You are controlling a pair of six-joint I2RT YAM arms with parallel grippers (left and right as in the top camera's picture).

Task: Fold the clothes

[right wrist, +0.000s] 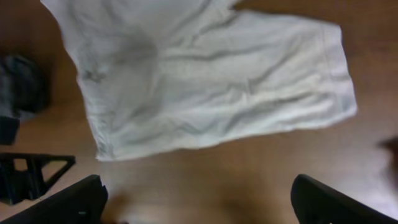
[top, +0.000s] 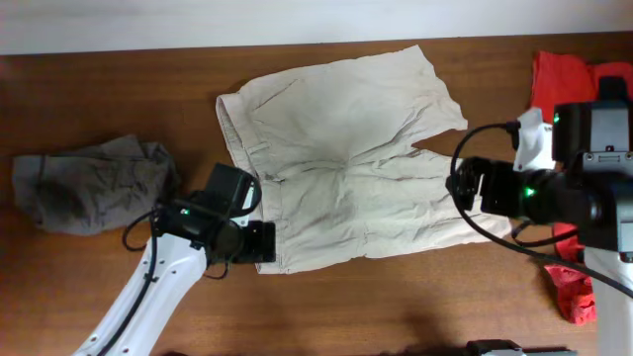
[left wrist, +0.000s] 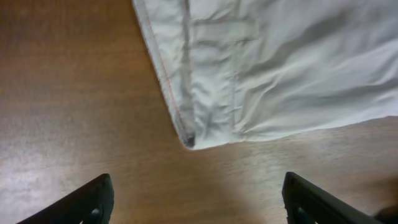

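Left claw [left wrist: 198,194] is released, its fingers [left wrist: 87,202] spread wide over bare table [top: 99,89]. The beige shorts [left wrist: 280,68] lie flat just ahead of it, with the waistband corner pointing into the gap between the fingers, near but not touching. Right claw [right wrist: 199,196] is also released and empty. The shorts [right wrist: 205,87] lie spread ahead of it, apart from its fingers. A gray garment [top: 89,183] sits behind the left claw, and a red one [top: 564,79] beside the right.
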